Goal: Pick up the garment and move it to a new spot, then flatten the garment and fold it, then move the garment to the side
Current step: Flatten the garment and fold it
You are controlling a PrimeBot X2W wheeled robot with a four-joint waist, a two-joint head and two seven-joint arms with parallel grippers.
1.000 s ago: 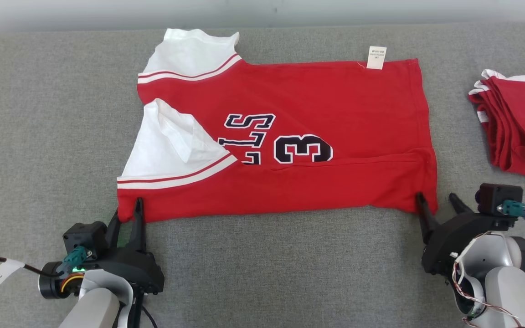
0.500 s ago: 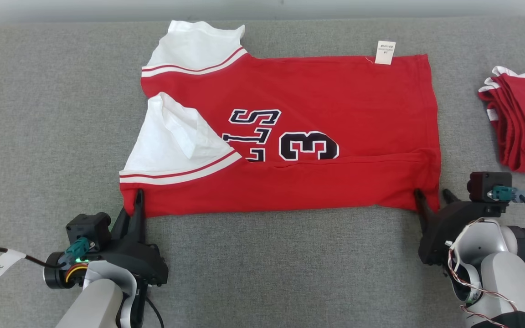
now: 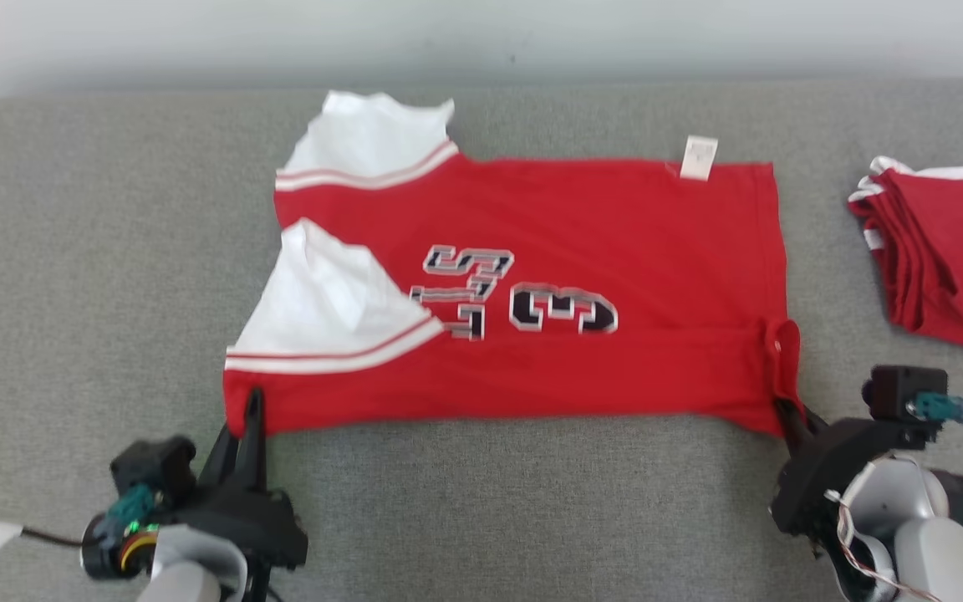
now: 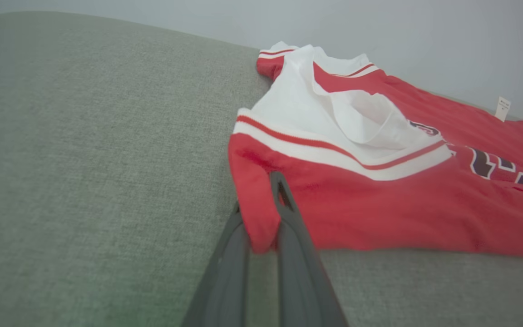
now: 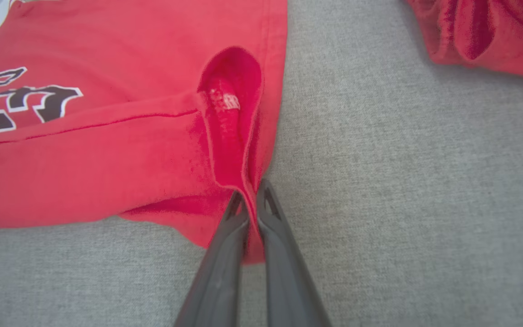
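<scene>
Head view: the red garment (image 3: 532,276) is seen spread on the grey cushion (image 3: 481,502), its near edge pinched at both corners, at 7 o'clock by the left gripper (image 3: 246,401) and at 5 o'clock by the right gripper (image 3: 792,411), each clamped on cloth; a folded red pile (image 3: 941,251) is stacked at 3 o'clock, cut off by the frame, and the print (image 3: 523,297) is smeared by blur. Left wrist view: a thick corner (image 4: 254,213) is shown caught between the closed fingers (image 4: 291,236), a white sleeve (image 4: 334,118) rumpled at 1 o'clock. Right wrist view: only a thin hem lip (image 5: 245,172) is gripped, the cloth behind it gaping open at 12 o'clock. That shallow bite could be lost once the edge is lifted, and the fold would be skewed; how many layers are held cannot be made out
</scene>
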